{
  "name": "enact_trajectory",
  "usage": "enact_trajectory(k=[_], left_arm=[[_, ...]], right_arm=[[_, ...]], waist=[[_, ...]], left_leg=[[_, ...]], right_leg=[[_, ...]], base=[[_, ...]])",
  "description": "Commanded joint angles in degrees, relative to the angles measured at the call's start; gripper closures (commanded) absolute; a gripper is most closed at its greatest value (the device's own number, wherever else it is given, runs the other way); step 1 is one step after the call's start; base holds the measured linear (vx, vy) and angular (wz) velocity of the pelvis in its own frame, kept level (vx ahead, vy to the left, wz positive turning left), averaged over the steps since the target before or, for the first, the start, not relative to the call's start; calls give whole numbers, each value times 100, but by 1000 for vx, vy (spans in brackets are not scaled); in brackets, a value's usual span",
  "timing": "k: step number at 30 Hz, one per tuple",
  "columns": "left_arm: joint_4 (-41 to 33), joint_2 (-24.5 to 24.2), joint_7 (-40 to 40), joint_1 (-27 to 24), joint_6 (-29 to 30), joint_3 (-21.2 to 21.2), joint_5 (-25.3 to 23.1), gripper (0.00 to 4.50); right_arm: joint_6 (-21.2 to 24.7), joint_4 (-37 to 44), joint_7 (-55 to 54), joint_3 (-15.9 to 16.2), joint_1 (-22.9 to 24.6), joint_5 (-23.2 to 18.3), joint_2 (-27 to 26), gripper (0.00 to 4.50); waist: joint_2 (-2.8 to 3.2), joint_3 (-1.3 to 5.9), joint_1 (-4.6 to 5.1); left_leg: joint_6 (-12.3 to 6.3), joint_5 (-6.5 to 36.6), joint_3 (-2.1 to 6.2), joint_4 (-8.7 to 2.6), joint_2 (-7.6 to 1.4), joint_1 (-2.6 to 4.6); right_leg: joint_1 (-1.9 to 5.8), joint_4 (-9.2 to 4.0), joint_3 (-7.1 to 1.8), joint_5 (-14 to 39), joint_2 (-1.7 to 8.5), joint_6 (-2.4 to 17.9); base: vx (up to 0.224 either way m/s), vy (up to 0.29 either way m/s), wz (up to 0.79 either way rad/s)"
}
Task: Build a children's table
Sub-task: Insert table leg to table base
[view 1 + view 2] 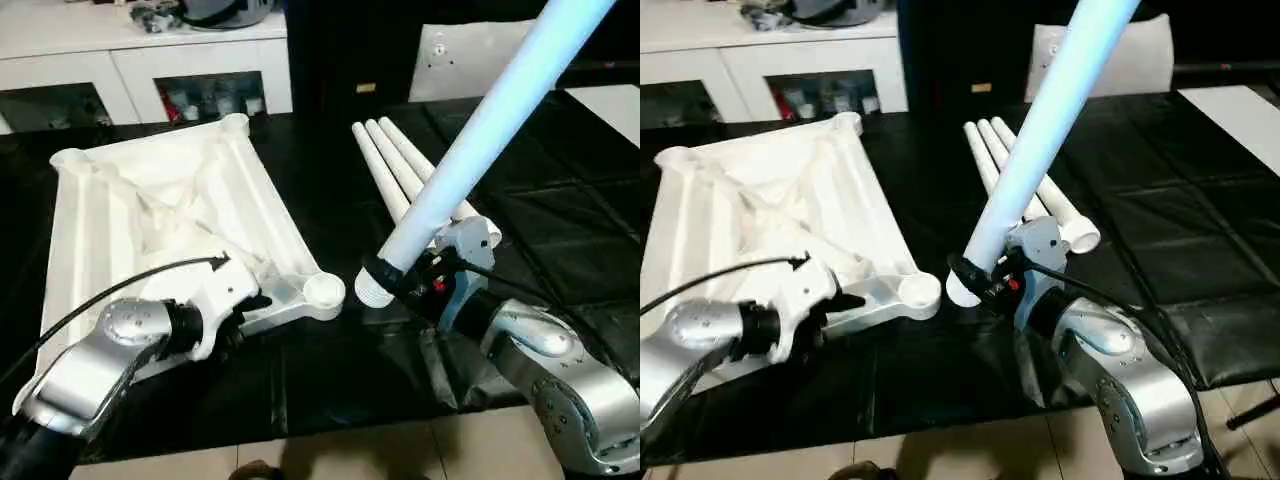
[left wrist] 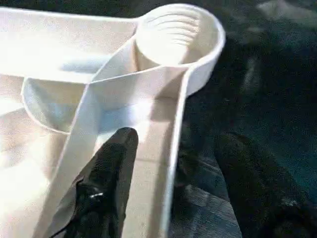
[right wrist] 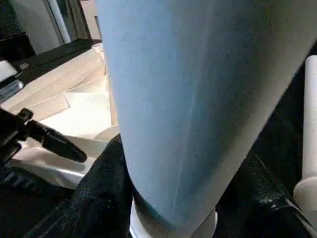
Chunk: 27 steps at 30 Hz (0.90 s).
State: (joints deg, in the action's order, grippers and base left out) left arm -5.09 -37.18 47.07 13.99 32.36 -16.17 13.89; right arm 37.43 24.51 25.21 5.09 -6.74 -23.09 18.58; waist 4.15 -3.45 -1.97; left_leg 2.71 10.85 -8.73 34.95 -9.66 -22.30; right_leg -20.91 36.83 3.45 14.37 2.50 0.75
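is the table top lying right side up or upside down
Upside down. The table top lies flat on the black mat with its ribbed underside facing up, and the round corner socket opens upward, empty, with no leg in it yet.

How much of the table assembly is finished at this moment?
No leg is fitted yet. The table top lies ribbed side up, its near corner socket empty. The right gripper holds one leg beside that socket; the left gripper straddles the top's edge. Three legs wait on the black mat.
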Motion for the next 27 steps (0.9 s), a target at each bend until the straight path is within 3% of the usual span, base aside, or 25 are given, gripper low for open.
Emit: enact_trajectory(k=[1,8,16,17,27], left_arm=[[131,11,-17,72,109,67,0,202],[85,105,61,229,525,213,231,257],[-193,96,46,173,608,174,223,325],[-199,84,44,160,603,129,162,334],[-92,-183,-35,48,512,-222,-373,406]], right_arm=[[-63,16,33,54,-64,22,19,261],[-76,-29,12,64,-117,61,38,261],[-125,-75,73,97,-130,119,39,261],[-135,-93,74,117,-146,127,30,261],[-223,-178,127,225,-191,207,1,261]], waist=[[23,278,-10],[17,265,-21],[16,253,-13],[-9,283,-24],[5,280,-32]], left_leg=[[-33,793,138,-436,-301,106],[-56,863,119,-448,-314,126],[-84,863,122,-463,-314,113],[-90,832,121,-454,-312,112],[-77,842,124,-466,-319,105]], right_leg=[[198,-469,-339,110,546,1091],[188,-499,-343,375,552,1157],[187,-512,-344,455,538,1108],[208,-509,-343,429,544,1107],[190,-513,-347,477,547,1067]], base=[[0,0,0],[0,0,0],[0,0,0],[0,0,0],[0,0,0]])
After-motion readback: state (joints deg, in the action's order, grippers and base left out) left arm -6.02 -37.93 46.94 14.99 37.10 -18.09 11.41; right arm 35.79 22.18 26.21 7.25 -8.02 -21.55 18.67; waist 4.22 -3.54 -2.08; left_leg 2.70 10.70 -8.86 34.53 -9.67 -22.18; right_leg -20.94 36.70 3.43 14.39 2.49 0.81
